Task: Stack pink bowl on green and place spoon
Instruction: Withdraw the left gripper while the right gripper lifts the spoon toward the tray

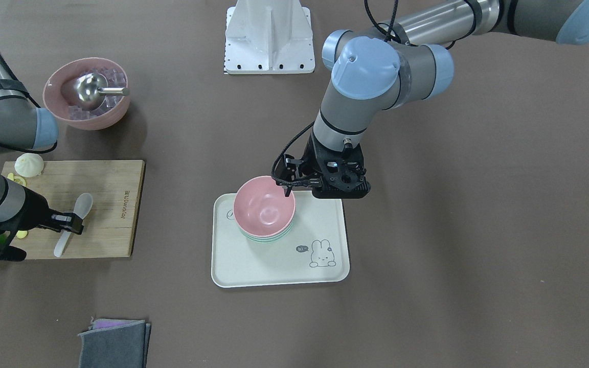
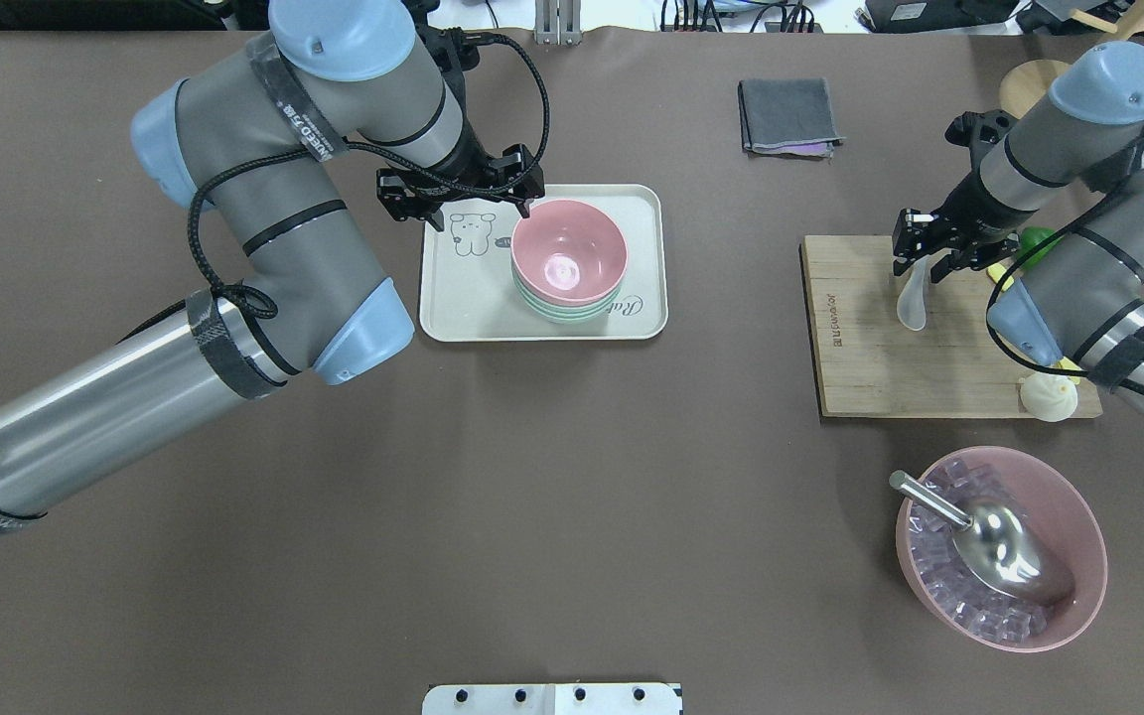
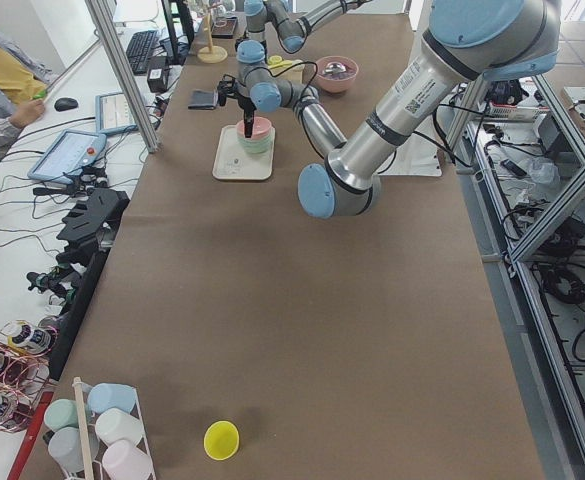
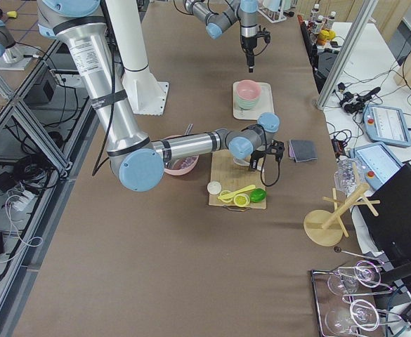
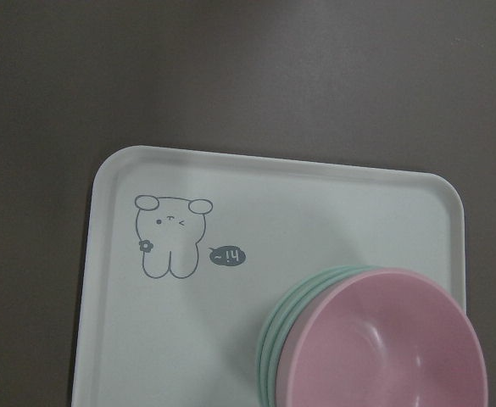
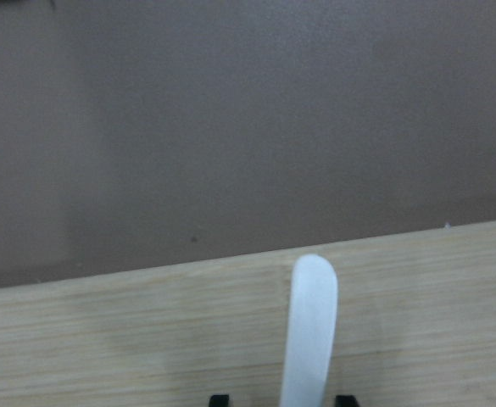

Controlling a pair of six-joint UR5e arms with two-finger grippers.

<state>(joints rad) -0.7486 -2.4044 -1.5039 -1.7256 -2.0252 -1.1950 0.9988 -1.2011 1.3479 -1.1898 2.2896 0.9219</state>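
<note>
Front-facing: pink bowl (image 1: 264, 207) nested on green bowls (image 1: 267, 238), at 10 o'clock on tray (image 1: 274, 273). Bunny drawing (image 1: 322, 254) with "hi~" bubble at 4 o'clock, bare tray around it. Spoon (image 1: 74, 217) flat on wooden board (image 1: 115, 214); board's edge print too small to read. Overhead: left gripper (image 2: 481, 206) jaws spread, empty, over tray's far rim, just beside pink bowl; script starting "R" half hidden by bowls. Right gripper (image 2: 918, 266) straddles spoon handle near board's far edge. Left wrist: bowls at 5 o'clock against tray rim. Right wrist: fingertips (image 6: 220, 398) flank handle, gap on one side, not clamped.
</note>
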